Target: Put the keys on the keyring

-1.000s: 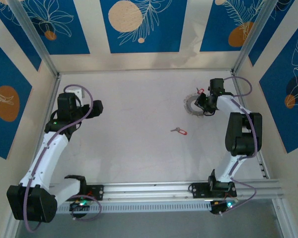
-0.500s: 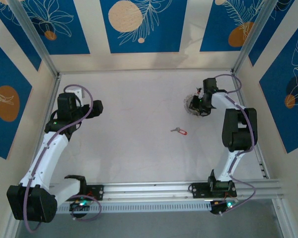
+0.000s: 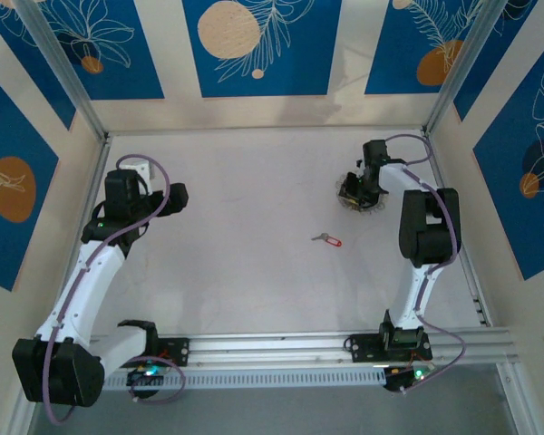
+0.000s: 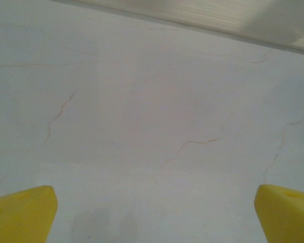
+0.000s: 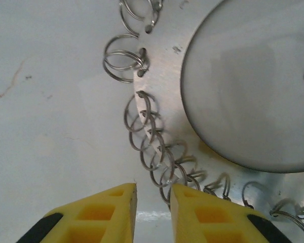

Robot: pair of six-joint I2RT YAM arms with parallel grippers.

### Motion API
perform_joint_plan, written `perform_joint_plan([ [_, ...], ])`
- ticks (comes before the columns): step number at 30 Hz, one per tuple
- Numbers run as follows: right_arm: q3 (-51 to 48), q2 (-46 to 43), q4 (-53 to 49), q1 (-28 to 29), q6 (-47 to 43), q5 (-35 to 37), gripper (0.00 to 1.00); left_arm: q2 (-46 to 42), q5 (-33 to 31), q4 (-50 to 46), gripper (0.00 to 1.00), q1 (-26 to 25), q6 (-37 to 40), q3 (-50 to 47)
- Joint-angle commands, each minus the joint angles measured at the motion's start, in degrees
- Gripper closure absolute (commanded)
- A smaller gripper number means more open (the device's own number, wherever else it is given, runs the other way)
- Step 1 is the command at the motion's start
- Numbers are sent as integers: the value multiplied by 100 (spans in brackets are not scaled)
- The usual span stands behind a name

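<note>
- Hovering right gripper [image 5: 153, 191] over keyring [image 5: 164, 61] edge, jaws narrowly parted beside a wire loop [image 5: 163, 183]; grip impossible to tell.
- Holding left gripper [image 4: 154, 205] wide open, empty.

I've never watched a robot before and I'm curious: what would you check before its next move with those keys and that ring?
1. The loose key lies free on the table, apart from the keyring: ok.
2. The keyring lies flat beneath the right gripper: ok.
3. The right gripper has hold of a wire loop at the ring's edge: cannot tell.
4. The left gripper is open and empty: ok.
5. The loose key is on the keyring: not ok.
</note>
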Motion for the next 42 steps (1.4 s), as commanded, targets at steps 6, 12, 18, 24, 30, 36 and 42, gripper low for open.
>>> perform_joint_plan([
  [6,-345,-249,-55,-93,81,-26,73,-88,41,-141,0,-39,41,75],
  [12,-502,-334,-72,-130,67,-24,73,-79,57,-140,0,-39,47,75],
  [18,-612,-622,-99,-132,54,111,73,-88,73,-132,0,-39,36,75],
  [24,-796,-897,-158,-102,347,77,73,-88,90,-132,0,-39,25,69],
  [30,-1665,-1360,682,-35,1948,-357,75,-79,117,-114,0,-38,13,60],
  [36,-2180,-1423,1264,-13,3325,-200,74,-61,133,-105,0,-39,8,58],
  [42,-2506,-1524,1872,-38,4431,253,74,-44,161,-97,0,-39,-4,49],
])
